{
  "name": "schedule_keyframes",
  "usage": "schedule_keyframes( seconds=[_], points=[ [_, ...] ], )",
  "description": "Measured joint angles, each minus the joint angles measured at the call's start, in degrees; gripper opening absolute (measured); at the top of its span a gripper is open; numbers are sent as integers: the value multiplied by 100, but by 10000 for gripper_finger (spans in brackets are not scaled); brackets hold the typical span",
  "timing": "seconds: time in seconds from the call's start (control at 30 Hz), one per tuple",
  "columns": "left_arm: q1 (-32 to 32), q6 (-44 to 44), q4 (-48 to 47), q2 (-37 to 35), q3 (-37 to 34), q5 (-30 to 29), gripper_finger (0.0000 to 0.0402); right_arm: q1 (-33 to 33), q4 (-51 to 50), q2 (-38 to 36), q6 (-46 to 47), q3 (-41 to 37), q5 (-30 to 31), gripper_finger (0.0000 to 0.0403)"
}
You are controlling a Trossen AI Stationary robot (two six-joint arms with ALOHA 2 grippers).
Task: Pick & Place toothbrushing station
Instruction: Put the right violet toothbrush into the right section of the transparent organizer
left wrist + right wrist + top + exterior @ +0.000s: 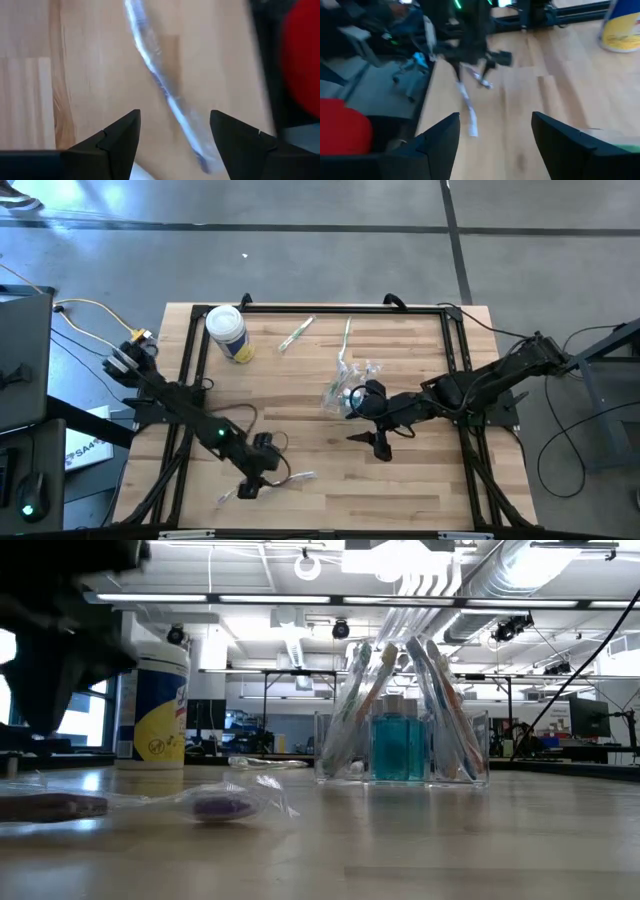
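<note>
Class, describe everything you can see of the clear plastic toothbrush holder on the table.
The clear, boxy plastic toothbrush holder stands upright on the wooden table. Its see-through walls show a teal-blue bottle at the centre and several wrapped toothbrushes leaning outward above it. Seen from above, it sits right of the table's middle, beside the right claw; contact cannot be judged.

Two slim black jointed arms are seen from above. A green light is lit on the left arm (205, 430), where thin dark cables are looped, and wedge-shaped matte black fingers (117, 137) are fitted to each gripper.
</note>
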Motion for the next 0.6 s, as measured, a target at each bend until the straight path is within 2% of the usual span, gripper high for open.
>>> schedule_keyframes(
  seconds=[0.27,0.43,0.6],
  points=[
    [-119,-194,-4,1091,691,-92,239,71,127,-2,287,0,-514,238],
    [-114,-103,-618,1340,1378,-208,239,260,181,-7,287,0,-524,238],
    [-102,-277,-1550,1425,1812,-923,239,543,217,-11,287,0,-485,238]
  ],
)
